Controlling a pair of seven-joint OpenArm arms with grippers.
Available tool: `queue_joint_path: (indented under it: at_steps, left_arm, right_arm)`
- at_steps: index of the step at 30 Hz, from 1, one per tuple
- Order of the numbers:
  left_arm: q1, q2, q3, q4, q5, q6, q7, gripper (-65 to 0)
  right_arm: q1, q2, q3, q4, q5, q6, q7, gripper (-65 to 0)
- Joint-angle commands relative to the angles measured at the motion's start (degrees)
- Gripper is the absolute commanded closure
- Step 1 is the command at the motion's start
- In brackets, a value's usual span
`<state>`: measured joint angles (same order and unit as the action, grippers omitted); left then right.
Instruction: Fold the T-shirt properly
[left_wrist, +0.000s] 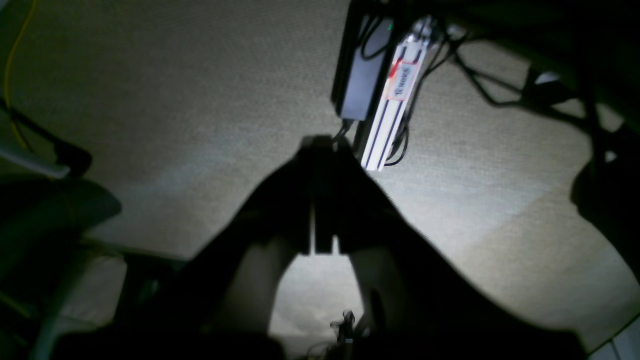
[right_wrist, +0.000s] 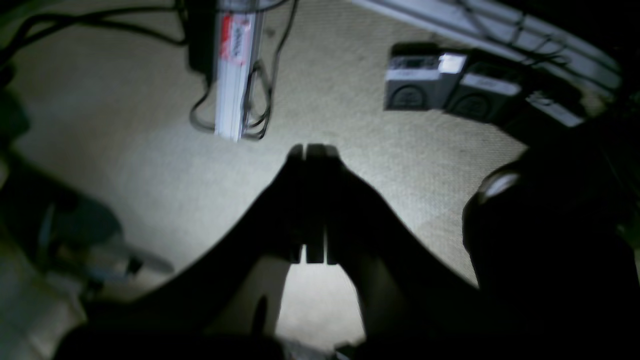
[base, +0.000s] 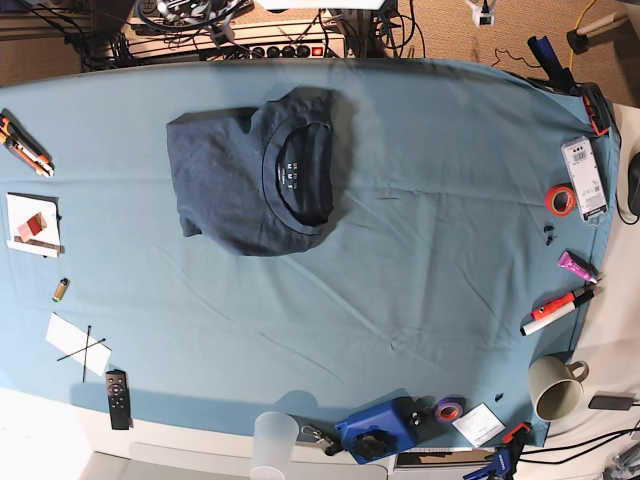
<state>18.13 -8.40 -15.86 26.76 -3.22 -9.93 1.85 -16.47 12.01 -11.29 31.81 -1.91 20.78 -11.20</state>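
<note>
1. Already folded, T-shirt (base: 255, 180) lay compact on table (base: 420, 200), upper left in base view.
2. Left gripper (left_wrist: 322, 200) and right gripper (right_wrist: 314, 200) pinched closed, empty, over carpet.
3. Risked disturbing folds if regrasped.

Little text is legible; the rail's sticker (left_wrist: 403, 80) is blurred.

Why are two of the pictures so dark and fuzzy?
Left wrist view: dim and blurred, the left gripper a black silhouette against lit carpet. Right wrist view: the same, the right gripper dark. Base view: bright and sharp, the T-shirt clear on the teal cloth.
</note>
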Motion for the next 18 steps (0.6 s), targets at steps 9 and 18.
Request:
queue_joint_path:
  at_steps: [9,18]
  left_arm:
    - [0.5,-0.8,-0.1,0.5,0.0,-0.2,-0.2,0.0]
    - [0.2,-0.6,-0.1,0.5,0.0,-0.2,-0.3,0.0]
  right_arm:
    - [0.3,0.2,0.1,-0.4,-1.6,-1.6,1.9,0.0]
    - [1.1,0.2,0.1,-0.4,-1.6,-1.6,2.4,0.0]
